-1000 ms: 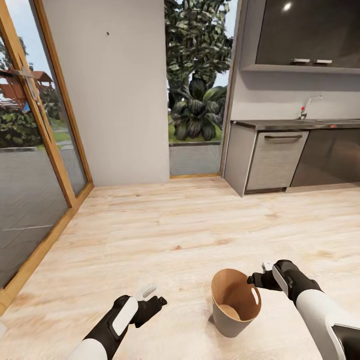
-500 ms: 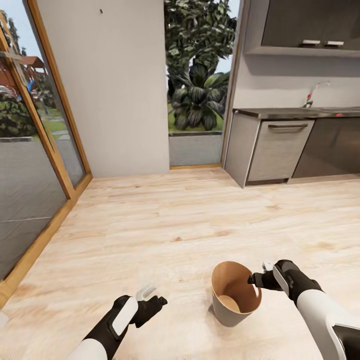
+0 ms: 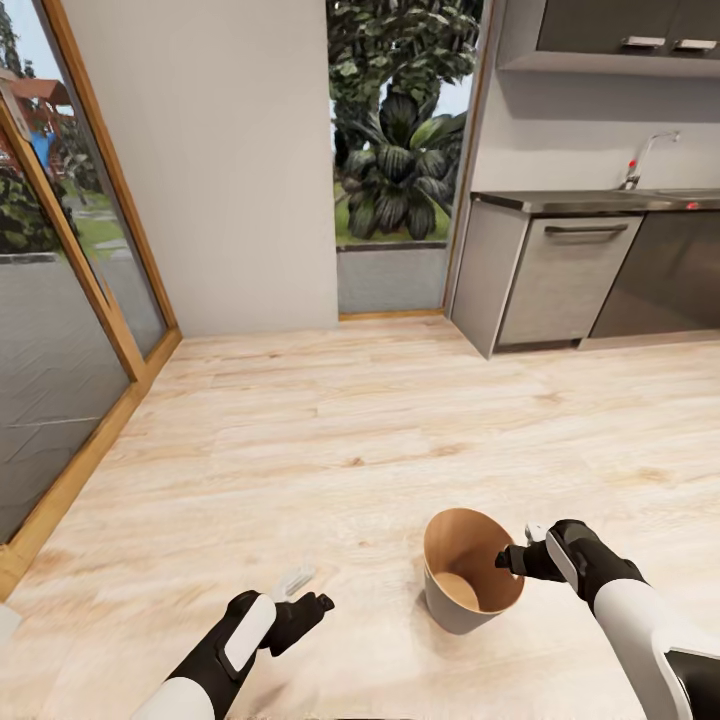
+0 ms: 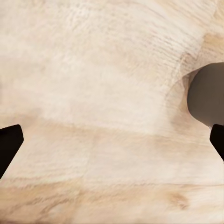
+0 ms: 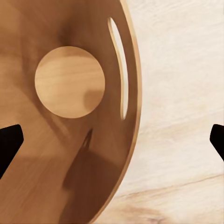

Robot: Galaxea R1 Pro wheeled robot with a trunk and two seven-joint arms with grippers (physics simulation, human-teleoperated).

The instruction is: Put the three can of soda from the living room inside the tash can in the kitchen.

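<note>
The trash can [image 3: 455, 610] stands upright on the wood floor, pale grey outside and tan inside. My right gripper [image 3: 512, 556] hangs open over its rim on the right. In the right wrist view the round tan bottom [image 5: 70, 81] is bare, the oval slot [image 5: 122, 70] sits near the rim, and the right gripper [image 5: 112, 140] has its fingers wide apart. My left gripper [image 3: 308, 592] is open above bare floor left of the bin. The left wrist view has the left gripper [image 4: 112, 140] with the bin's grey side [image 4: 207, 95] past it. The soda cans are out of view.
The kitchen lies ahead on the right: grey base units [image 3: 560, 280], a steel counter with a tap [image 3: 645, 155], and dark wall cabinets [image 3: 620, 20]. A wood-framed glass door [image 3: 90, 250] runs along the left. Between grey walls, an opening [image 3: 400, 170] gives onto garden plants.
The whole picture has shifted, so the camera has moved: the kitchen and walls sit higher. The bin has drifted slightly up the picture. Both arms hold the same pose.
</note>
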